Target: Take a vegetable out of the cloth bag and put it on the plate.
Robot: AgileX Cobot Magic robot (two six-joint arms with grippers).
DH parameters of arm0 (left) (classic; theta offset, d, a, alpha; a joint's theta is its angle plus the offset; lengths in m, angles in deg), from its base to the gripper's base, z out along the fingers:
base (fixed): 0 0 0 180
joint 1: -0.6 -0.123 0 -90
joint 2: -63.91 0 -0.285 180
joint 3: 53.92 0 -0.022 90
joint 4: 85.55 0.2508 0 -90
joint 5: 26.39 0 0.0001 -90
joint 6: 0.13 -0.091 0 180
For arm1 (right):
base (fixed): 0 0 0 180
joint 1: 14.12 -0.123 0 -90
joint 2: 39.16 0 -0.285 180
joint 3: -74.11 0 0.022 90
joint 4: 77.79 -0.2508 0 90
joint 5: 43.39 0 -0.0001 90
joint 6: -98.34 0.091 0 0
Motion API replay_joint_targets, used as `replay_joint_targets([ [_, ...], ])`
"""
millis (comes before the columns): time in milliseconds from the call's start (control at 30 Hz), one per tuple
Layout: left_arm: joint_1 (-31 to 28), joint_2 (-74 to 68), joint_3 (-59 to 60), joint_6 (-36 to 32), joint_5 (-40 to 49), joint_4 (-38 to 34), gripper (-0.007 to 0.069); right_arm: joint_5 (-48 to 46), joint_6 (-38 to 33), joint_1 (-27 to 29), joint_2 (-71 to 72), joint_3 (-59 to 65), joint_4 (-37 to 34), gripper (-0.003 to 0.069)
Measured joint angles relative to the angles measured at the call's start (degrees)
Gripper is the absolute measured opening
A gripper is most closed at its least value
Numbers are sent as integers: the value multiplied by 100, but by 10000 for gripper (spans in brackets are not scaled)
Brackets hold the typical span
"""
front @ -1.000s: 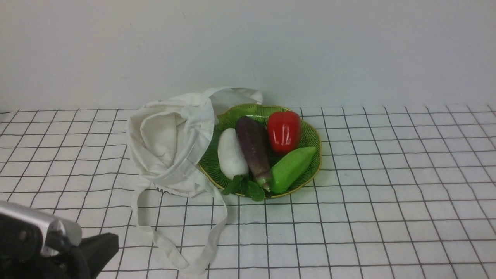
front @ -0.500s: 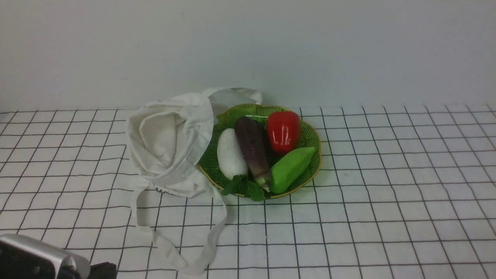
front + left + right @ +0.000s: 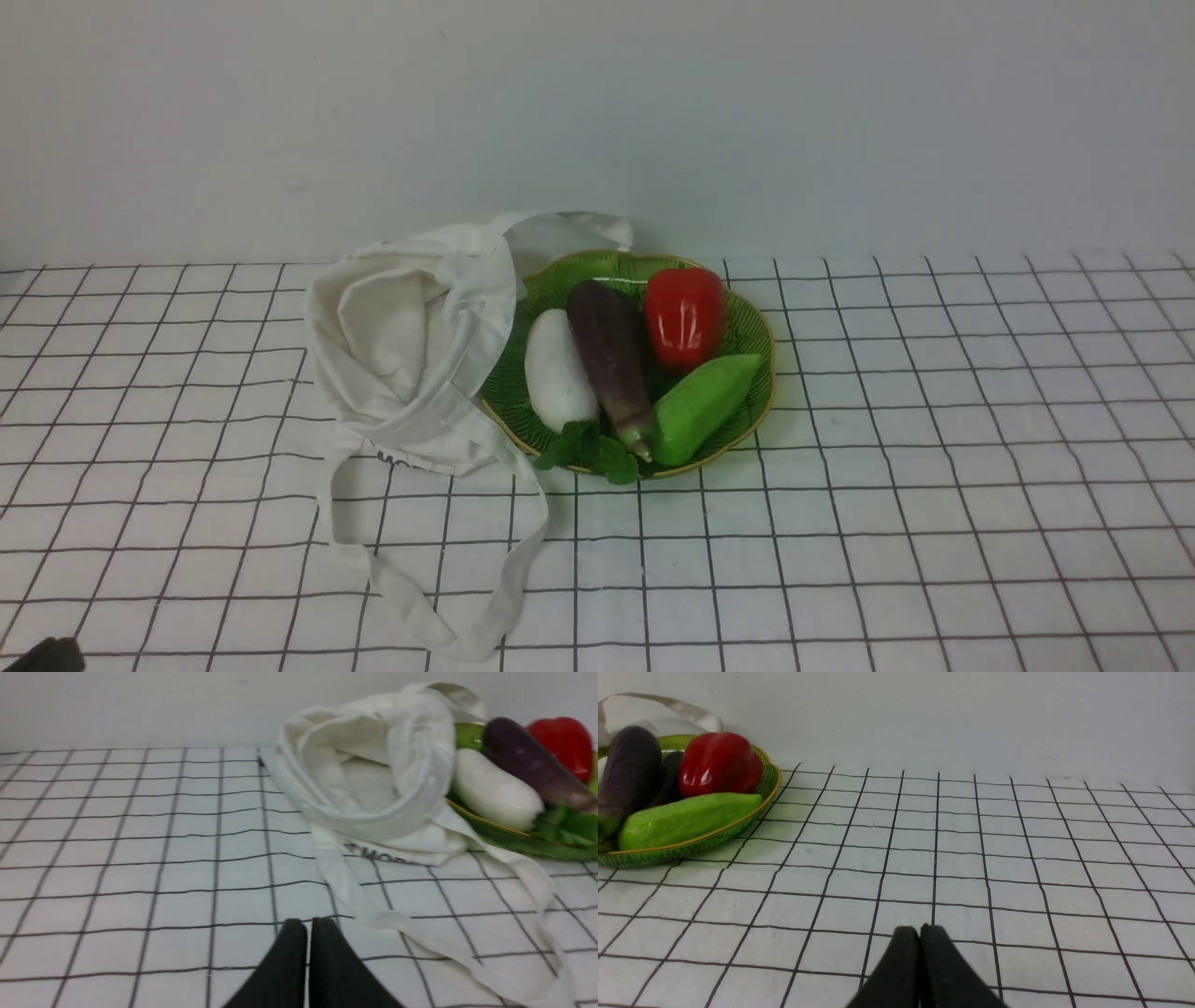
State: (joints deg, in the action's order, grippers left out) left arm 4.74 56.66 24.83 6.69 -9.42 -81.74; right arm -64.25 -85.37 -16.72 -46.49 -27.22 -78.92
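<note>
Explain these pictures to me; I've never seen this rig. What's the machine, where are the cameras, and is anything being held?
It is a two-armed robot. The wide picture looks forward from between the arms; the other two come from wrist cameras. The black wedges there are the left hand and right hand, both shut, holding nothing. On the gridded tablecloth lies a cloth bag against a green plate carrying a long eggplant, a white radish, a red pepper and a green gourd.

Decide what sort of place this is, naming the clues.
Probably a staged robot test bench: a white black-gridded tablecloth, a bare pale wall, and a round green ribbed plate beside an off-white cloth bag.
</note>
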Motion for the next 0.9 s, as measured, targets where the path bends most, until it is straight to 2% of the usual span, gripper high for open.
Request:
replay_joint_targets([
  [100, -141, 6, 0, 2, 131, 0, -8, 0, 0, 0, 0, 0, 0, -15],
  [333, -35, 6, 7, 2, 469, -4, -8, 0, 0, 0, 0, 0, 0, -15],
  [900, -16, 6, 7, 2, 486, -23, -8, 0, 0, 0, 0, 0, 0, -15],
])
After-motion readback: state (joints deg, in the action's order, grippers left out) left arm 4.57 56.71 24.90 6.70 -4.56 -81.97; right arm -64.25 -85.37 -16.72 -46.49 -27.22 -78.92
